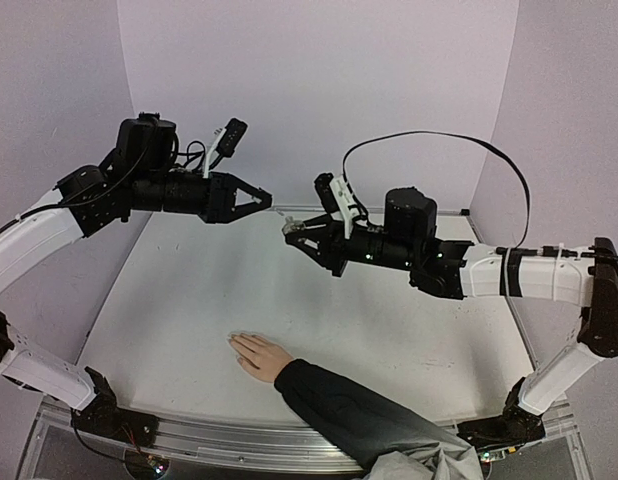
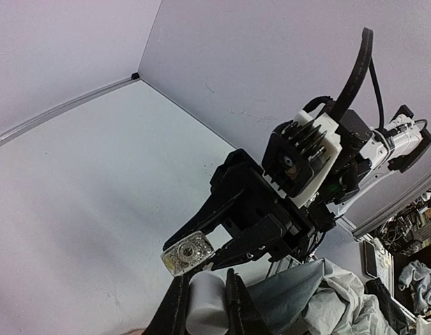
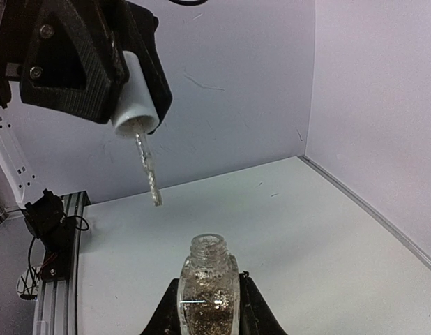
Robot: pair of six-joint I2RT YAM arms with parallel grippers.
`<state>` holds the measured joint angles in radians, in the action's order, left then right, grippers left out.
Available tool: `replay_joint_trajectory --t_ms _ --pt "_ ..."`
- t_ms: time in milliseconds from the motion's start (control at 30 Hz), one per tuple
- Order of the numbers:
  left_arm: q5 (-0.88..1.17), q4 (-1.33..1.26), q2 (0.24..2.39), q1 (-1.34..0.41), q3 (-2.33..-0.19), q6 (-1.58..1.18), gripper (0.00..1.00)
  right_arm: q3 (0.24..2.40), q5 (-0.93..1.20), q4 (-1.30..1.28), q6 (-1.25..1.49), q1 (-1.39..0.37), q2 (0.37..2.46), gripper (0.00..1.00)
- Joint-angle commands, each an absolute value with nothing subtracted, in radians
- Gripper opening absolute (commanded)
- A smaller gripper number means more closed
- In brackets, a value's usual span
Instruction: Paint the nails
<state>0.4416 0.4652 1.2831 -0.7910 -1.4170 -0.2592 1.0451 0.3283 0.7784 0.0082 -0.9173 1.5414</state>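
White is the cap [image 3: 135,98] your left gripper [image 1: 261,200] has pinched between its nearly closed fingers, in the upper left of the top view. A thin brush [image 3: 150,171] coated with glitter hangs tilted from that cap in the open air.

Low in the middle of the frame a bare hand [image 1: 259,355] lies flat on the table [image 1: 169,300], palm down, fingers pointing left. Its dark sleeve [image 1: 359,410] runs off to the lower right. The nails [image 1: 235,346] are at those fingertips, too small for you to make out singly, and they lie well apart from both grippers.

Just right of the left gripper's tip, your right gripper [image 1: 292,232] is clamped around a small glass bottle [image 3: 208,296] of gold glitter polish. Its neck is uncapped, and the brush tip hangs near the neck without touching it.
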Motion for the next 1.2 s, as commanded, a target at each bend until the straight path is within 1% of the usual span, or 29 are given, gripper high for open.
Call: replay_joint_trajectory --t_ms 0,67,400,1167 --pt "0.419 0.448 1.27 -0.785 -1.465 -0.256 0.0 1.113 0.36 0.862 0.009 -0.924 1.54 0.0" --pt "0.413 0.448 1.273 -0.785 -1.462 -0.254 0.0 1.118 0.377 0.862 -0.028 -0.925 1.543 0.0" --pt "0.375 0.448 1.268 -0.783 -1.465 -0.237 0.0 1.132 0.405 0.854 -0.039 -0.925 1.567 0.0" --pt "0.412 0.448 1.286 -0.781 -1.448 -0.253 0.0 1.158 0.407 0.863 -0.055 -0.927 1.583 0.0"
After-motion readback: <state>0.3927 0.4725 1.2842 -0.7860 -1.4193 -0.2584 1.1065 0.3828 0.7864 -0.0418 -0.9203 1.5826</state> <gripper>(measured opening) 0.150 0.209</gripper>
